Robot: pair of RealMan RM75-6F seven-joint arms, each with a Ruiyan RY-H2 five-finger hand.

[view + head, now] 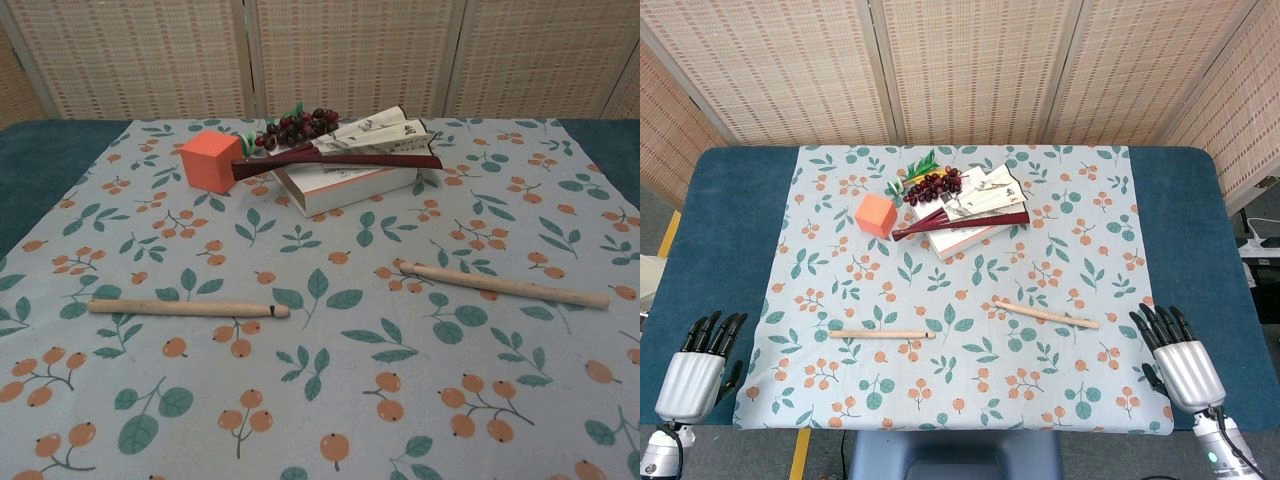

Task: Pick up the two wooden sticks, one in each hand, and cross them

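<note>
Head view: left hand [695, 368] and right hand [1180, 358] empty, fingers apart; left stick [880, 334] and right stick [1045, 313] flat on cloth [960, 400]; fan's [375, 133] writing illegible.

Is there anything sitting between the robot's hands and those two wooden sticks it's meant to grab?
Nothing visible. The left hand has bare cloth between it and the left stick; likewise the right hand and right stick. The orange cube and book lie beyond.
</note>
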